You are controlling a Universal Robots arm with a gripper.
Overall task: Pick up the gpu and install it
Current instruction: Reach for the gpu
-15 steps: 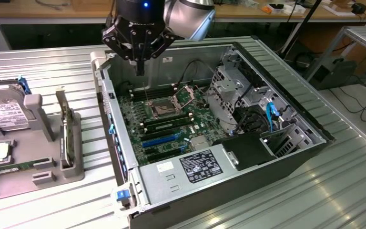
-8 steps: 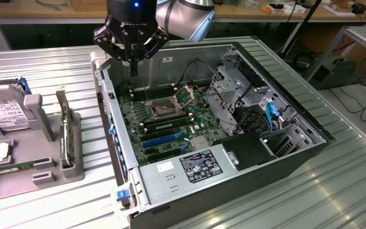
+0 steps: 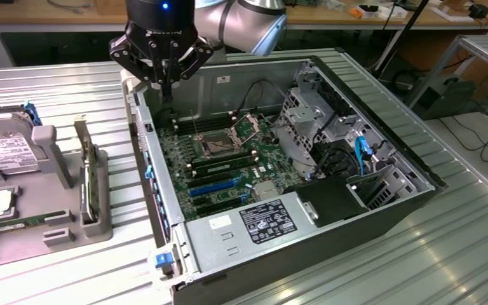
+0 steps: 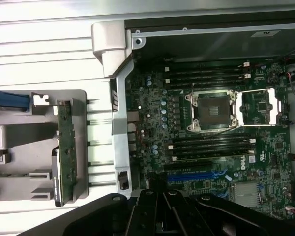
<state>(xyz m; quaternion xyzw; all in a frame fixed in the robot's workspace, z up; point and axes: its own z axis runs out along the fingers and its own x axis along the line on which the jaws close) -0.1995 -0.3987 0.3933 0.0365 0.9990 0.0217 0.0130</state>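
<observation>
**End effector.** The end effector (image 3: 166, 94) hangs at the upper left of the exterior view, over the far left corner of the open computer case (image 3: 380, 159). Its fingers are closed together and hold nothing.

**Task item.** The gpu (image 3: 87, 171) is not picked up. It stands on edge in a slot of the grey fixture (image 3: 58, 235) at the exterior view's left, well apart from the end effector. In the wrist view it shows as a narrow green board with a dark part at one end.

**Obstructions.** The case's rear wall (image 3: 147, 159) stands between the fixture and the motherboard (image 3: 172, 152). Inside, the CPU socket (image 3: 210, 143) is open with its load plate (image 3: 248, 127) swung aside. Memory slots run on both sides of it. A blue expansion slot (image 3: 214, 186) lies lower on the board, near the power supply (image 3: 261, 222). A perforated metal drive cage (image 3: 312, 121) and a blue cable (image 3: 363, 155) fill the case's right half.

**Surroundings.** The fixture also carries a hard drive (image 3: 7, 155) and a memory stick (image 3: 15, 223). All of it rests on a ribbed metal surface (image 3: 74, 89).

**Markings.** The power supply bears a black and white label and the hard drive a white one. A small white sticker sits on the case's far wall. None of their text can be read. In the wrist view, white lettering on the motherboard by the memory slots appears to read "DELL".
</observation>
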